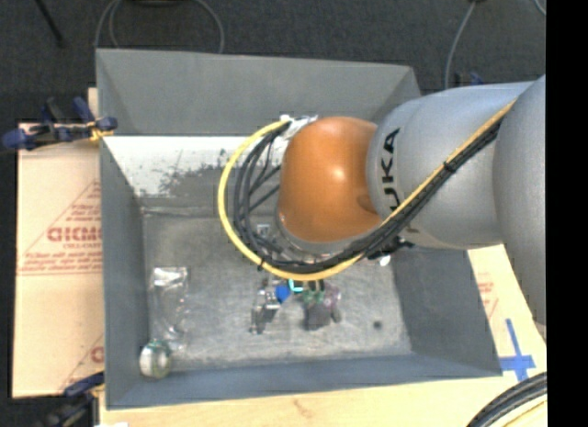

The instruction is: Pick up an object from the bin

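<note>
My gripper hangs below the orange wrist cover, low over the middle of the bin floor. Its two fingers stand apart, open, with a small blue thing between them. A crumpled clear plastic thing lies well to the gripper's left, near the bin's left wall. At its lower end, in the front left corner, is a small round greyish-green piece; I cannot tell whether it is a cap on the plastic or a separate ball.
The arm and its looped cables cover the bin's back middle and right. A tiny dark speck lies on the floor to the right of the gripper. The bin's sloping walls close in on all sides.
</note>
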You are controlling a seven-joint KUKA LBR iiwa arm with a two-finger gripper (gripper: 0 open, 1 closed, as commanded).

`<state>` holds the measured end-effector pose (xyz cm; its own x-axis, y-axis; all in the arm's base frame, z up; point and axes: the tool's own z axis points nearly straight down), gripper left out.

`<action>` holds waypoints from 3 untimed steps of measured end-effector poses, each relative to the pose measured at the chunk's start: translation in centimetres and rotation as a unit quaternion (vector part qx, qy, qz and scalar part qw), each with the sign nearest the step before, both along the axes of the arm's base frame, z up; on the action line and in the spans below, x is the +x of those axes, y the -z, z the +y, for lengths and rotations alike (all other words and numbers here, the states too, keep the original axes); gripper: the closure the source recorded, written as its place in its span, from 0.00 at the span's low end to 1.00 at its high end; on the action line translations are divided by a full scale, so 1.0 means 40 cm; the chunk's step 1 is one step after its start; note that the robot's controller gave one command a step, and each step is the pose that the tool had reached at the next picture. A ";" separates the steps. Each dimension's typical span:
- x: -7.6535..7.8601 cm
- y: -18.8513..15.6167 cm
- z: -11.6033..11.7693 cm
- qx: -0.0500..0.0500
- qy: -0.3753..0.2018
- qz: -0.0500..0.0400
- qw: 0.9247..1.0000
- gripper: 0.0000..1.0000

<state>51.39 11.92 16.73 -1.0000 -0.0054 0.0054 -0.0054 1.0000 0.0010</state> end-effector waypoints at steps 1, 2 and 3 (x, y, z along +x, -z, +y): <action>0.102 0.156 -0.136 -0.002 -0.029 -0.002 1.000 0.00; 0.098 0.236 -0.182 0.001 -0.037 -0.008 0.999 0.00; 0.179 -0.058 -0.179 -0.001 -0.077 -0.010 0.997 0.00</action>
